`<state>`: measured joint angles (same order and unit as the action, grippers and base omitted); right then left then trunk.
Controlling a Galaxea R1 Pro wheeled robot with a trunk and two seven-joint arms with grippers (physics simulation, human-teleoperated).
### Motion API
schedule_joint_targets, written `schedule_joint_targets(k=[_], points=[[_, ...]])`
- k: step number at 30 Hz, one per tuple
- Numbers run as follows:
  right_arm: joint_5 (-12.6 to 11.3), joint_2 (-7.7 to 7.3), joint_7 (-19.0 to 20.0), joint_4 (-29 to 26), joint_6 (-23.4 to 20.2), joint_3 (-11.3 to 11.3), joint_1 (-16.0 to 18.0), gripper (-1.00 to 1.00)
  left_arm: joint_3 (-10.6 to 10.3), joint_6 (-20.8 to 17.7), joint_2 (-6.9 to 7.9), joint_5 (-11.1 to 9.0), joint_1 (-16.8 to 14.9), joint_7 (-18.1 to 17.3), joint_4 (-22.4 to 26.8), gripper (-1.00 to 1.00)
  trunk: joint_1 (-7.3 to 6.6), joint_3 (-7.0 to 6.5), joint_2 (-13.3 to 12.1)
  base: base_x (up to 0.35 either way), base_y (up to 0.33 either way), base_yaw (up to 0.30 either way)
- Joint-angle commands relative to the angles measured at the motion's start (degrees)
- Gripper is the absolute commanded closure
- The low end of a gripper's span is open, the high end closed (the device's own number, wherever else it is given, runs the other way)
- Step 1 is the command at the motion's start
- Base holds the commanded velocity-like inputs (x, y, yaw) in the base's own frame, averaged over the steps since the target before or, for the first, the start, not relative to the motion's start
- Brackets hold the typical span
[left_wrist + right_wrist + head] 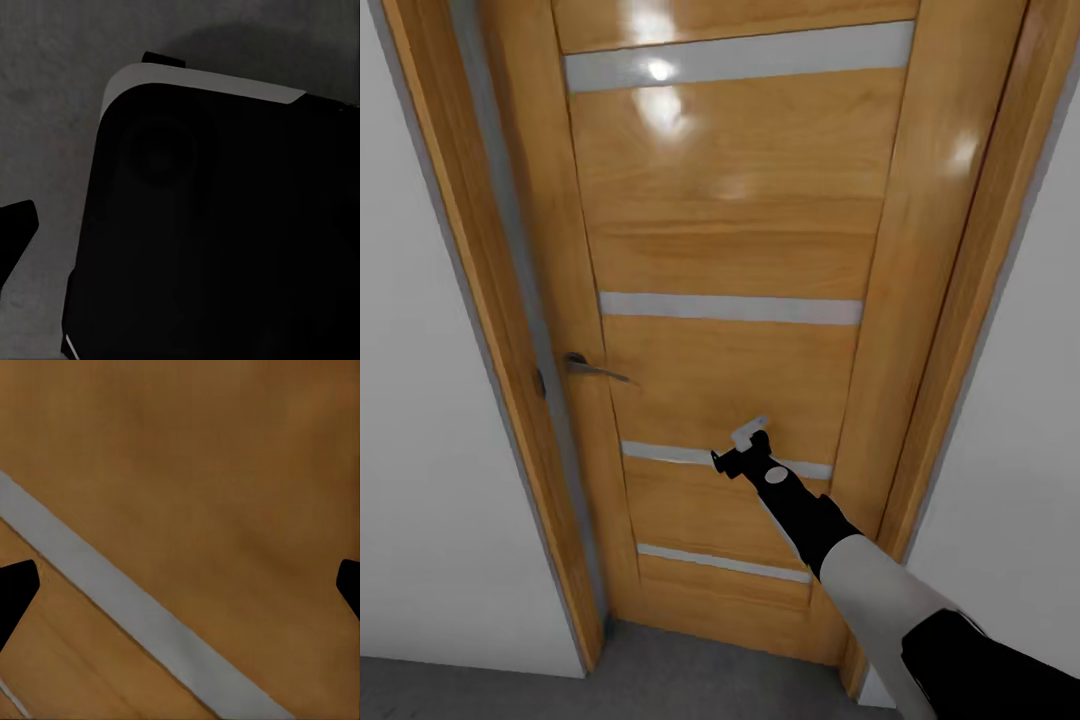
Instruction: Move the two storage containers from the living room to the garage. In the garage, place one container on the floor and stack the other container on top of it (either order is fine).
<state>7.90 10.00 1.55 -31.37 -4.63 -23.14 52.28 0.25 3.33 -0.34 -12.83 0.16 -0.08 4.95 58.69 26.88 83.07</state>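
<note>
The head camera looks forward and down at a wooden door point(730, 260). The right wrist camera faces the same door point(210, 472) very near. The left wrist camera looks down at a black body point(225, 240) over grey floor point(52, 112).

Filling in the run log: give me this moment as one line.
scene: slightly ajar wooden door | right gripper: open, at door panel, right of handle | left gripper: cannot tell | containers: unseen

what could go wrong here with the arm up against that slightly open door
The right gripper is close to the wooden door, well to the side of the handle. Pushing the panel there will probably swing it further open.

The right wrist view shows open fingertips with the door panel and its grey strip between them, nothing to grip, so closing there would likely catch nothing.
</note>
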Motion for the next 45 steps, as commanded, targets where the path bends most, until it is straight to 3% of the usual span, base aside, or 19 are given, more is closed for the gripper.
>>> schedule_joint_targets(k=[1, 14, 22, 34, 37, 42, 45], points=[[0.5, 0.0, 0.1, -0.1, -0.5, -0.5, 0.0, -1.0, 0.0, 0.1, -0.01, -0.4, 0.0, 0.0, 0.1, -1.0, 0.04, 0.05, 0.0, 0.318, 0.0, 0.0], [0.6, 0.0, 0.0, -0.3, 0.1, -0.9, 0.0, -1.0, -0.2, 0.2, -0.01, -0.4, 0.0, 0.0, 0.0, -1.0, 0.04, 0.05, 0.0, 0.284, 0.099, 0.0], [0.5, 0.0, -1.0, -1.0, -0.5, -5.6, -0.1, -1.0, 0.0, 0.2, 0.02, -0.4, 0.0, 0.0, 0.1, -1.0, 0.04, 0.05, 0.0, 0.007, 0.006, 0.0], [0.1, 0.0, -2.9, -0.8, -0.5, -5.9, -0.1, -1.0, 0.1, 0.2, 0.04, -0.4, 0.0, 0.0, 0.1, -1.0, 0.04, 0.05, 0.0, 0.0, 0.0, 0.0], [-1.4, 0.0, -5.1, -0.7, -0.3, -5.8, -0.1, -1.0, 0.2, 0.2, 0.06, -0.5, 0.0, 0.0, 0.1, -1.0, 0.04, 0.05, 0.0, 0.0, 0.0, 0.0], [-6.3, 0.0, -9.1, -0.6, 0.6, -5.8, -0.1, -1.0, 0.3, 0.2, 0.0, -0.6, 0.0, 0.0, 0.3, -1.0, 0.04, 0.05, 0.0, 0.0, 0.0, 0.0], [-7.4, 0.0, -9.8, -0.5, 1.5, -5.8, -0.1, -1.0, 0.3, 0.2, 0.03, -0.6, 0.0, 0.1, 0.3, -1.0, 0.04, 0.05, 0.0, 0.055, 0.0, 0.0]])
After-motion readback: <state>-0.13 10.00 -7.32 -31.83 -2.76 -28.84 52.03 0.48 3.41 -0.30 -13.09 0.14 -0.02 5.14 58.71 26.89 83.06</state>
